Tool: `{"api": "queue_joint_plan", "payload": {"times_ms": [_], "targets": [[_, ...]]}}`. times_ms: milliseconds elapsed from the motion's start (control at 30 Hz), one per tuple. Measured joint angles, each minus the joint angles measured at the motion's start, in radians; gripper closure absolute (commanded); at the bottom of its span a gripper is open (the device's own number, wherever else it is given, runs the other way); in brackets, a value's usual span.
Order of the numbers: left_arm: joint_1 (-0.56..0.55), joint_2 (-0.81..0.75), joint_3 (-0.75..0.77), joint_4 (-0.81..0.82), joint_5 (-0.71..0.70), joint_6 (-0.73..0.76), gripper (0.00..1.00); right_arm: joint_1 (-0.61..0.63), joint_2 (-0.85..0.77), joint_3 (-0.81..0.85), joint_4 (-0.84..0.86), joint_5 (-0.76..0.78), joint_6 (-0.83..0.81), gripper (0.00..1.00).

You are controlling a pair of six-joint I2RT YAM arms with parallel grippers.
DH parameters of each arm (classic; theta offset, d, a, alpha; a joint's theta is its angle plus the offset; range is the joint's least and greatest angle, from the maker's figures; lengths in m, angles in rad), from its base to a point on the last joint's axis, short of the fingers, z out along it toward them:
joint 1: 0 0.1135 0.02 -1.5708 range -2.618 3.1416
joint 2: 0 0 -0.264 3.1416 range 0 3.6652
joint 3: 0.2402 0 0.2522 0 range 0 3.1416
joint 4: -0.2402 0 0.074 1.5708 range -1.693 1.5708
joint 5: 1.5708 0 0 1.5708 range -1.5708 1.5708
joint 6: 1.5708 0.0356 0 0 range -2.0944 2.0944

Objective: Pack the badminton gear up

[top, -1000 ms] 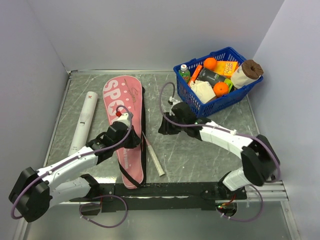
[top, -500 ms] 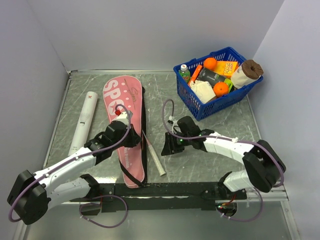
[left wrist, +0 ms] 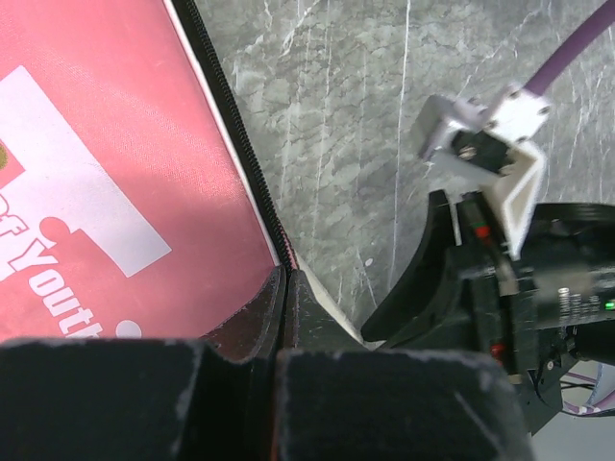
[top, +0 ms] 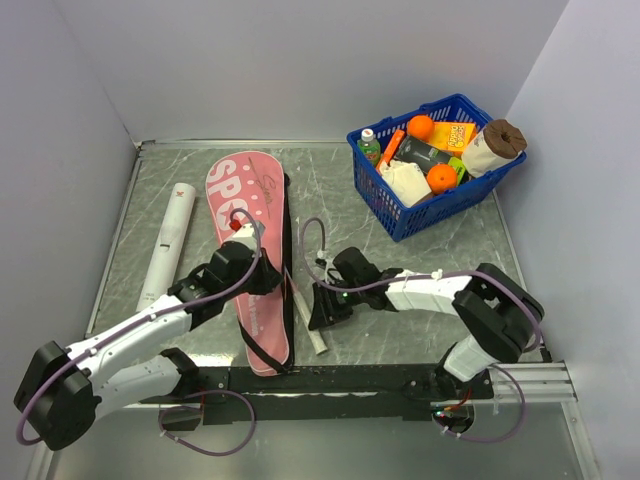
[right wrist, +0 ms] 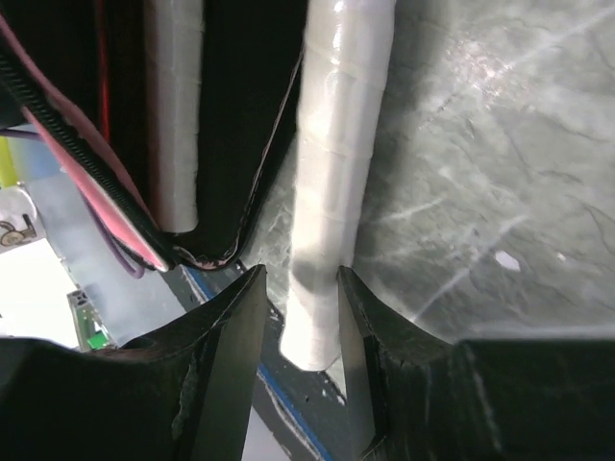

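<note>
The pink "SPORT" bag (top: 245, 205) lies left of centre, with its black strap (top: 287, 240) along its right side. My left gripper (top: 264, 277) is shut on the bag's zippered right edge (left wrist: 252, 182). A white racket handle (top: 310, 322) sticks out beside the bag towards the near edge. My right gripper (top: 318, 312) is open and straddles this handle (right wrist: 332, 192); one finger touches it and the other shows a small gap. A second white handle (right wrist: 173, 115) lies inside the bag's opening. The long white tube (top: 168, 245) lies left of the bag. The racket heads are hidden and the shuttlecock is out of view.
A blue basket (top: 452, 196) of groceries stands at the back right. The black rail (top: 330, 378) with both arm bases runs along the near edge. Grey walls close the left, back and right sides.
My right arm has swung from beside the basket leftward and nearer, and its fingers now sit around the racket handle. The left gripper has stayed on the bag's edge.
</note>
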Motion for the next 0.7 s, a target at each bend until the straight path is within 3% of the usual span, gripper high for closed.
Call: {"api": "queue_joint_plan", "payload": {"times_ms": [233,700], "targets": [[0.0,-0.014,0.0,-0.001,0.0,0.0,0.99,0.045,0.06,0.0,0.034,0.021,0.02,0.57],[0.0,-0.026,-0.011,0.007,0.006,-0.004,0.99,0.129,0.09,0.013,0.129,0.031,0.145,0.71]]}}
